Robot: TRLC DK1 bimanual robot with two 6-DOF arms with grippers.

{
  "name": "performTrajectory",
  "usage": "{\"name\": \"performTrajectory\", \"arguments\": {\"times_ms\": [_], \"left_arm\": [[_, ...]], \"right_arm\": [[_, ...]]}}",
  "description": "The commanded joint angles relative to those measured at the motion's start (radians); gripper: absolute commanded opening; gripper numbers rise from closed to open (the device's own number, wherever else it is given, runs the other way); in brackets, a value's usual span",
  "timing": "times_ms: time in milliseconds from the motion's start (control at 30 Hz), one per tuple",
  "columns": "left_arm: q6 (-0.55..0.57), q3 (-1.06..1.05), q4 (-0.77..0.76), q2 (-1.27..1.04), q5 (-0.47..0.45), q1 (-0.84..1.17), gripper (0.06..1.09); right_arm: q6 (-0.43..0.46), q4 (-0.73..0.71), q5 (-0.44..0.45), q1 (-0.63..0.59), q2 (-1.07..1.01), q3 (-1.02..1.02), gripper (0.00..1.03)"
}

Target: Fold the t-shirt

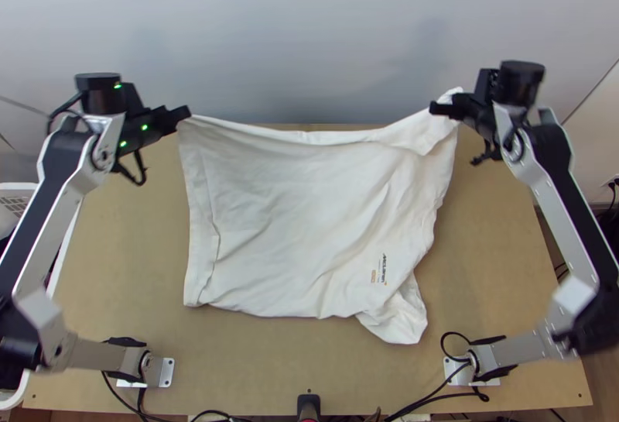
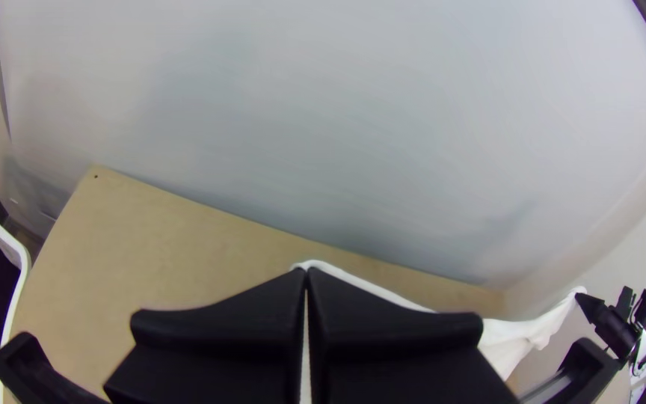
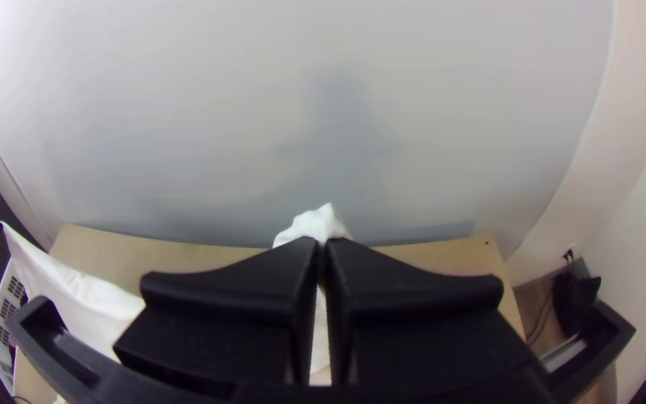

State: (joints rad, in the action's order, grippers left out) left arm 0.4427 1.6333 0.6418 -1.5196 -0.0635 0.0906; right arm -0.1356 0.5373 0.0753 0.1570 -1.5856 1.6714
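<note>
In the top view my left gripper point(image 1: 182, 114) is shut on the upper left corner of the white t-shirt point(image 1: 302, 205), and my right gripper point(image 1: 442, 108) is shut on its upper right part. The cloth's far edge hangs raised between them, sagging slightly; the rest slopes down over the table, with a loose bunched piece at the lower right. In the left wrist view the fingers of my left gripper point(image 2: 306, 273) meet over the white cloth point(image 2: 368, 286). In the right wrist view my right gripper point(image 3: 321, 245) pinches the shirt point(image 3: 314, 224), a tip of which pokes up beyond it.
The wooden table point(image 1: 116, 244) shows on both sides of the shirt. A pale wall point(image 1: 309, 35) rises behind its far edge. At the left stands a white basket point(image 2: 16, 258) with dark and pink cloth inside. Cables point(image 1: 433, 399) lie along the near edge.
</note>
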Motion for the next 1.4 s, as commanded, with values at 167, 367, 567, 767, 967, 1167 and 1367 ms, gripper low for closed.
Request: {"name": "performTrajectory", "arguments": {"times_ms": [167, 367, 567, 767, 967, 1167, 1367], "left_arm": [[0.034, 0.134, -0.14, -0.3, 0.037, -0.026, 0.1], [0.054, 0.267, -0.14, -0.461, 0.037, -0.054, 0.1], [0.054, 0.37, -0.14, -0.571, 0.037, -0.063, 0.1], [0.054, 0.3, -0.139, -0.574, 0.037, -0.065, 0.1], [0.056, 0.137, -0.143, -0.484, 0.025, -0.058, 0.1], [0.054, -0.046, -0.166, -0.344, -0.019, -0.054, 0.1], [0.047, -0.158, -0.166, -0.243, -0.027, -0.066, 0.1]], "right_arm": [[-0.098, 0.013, -0.011, -0.033, -0.396, 0.306, 0.03], [-0.148, 0.058, -0.011, -0.057, -0.556, 0.467, 0.03], [-0.15, 0.102, -0.012, -0.06, -0.654, 0.577, 0.03], [-0.159, 0.147, -0.028, -0.062, -0.631, 0.488, 0.03], [-0.159, 0.148, -0.078, -0.053, -0.501, 0.271, 0.03], [-0.174, 0.101, -0.111, -0.042, -0.338, 0.05, 0.03], [-0.183, 0.092, -0.129, -0.028, -0.197, -0.093, 0.03]]}}
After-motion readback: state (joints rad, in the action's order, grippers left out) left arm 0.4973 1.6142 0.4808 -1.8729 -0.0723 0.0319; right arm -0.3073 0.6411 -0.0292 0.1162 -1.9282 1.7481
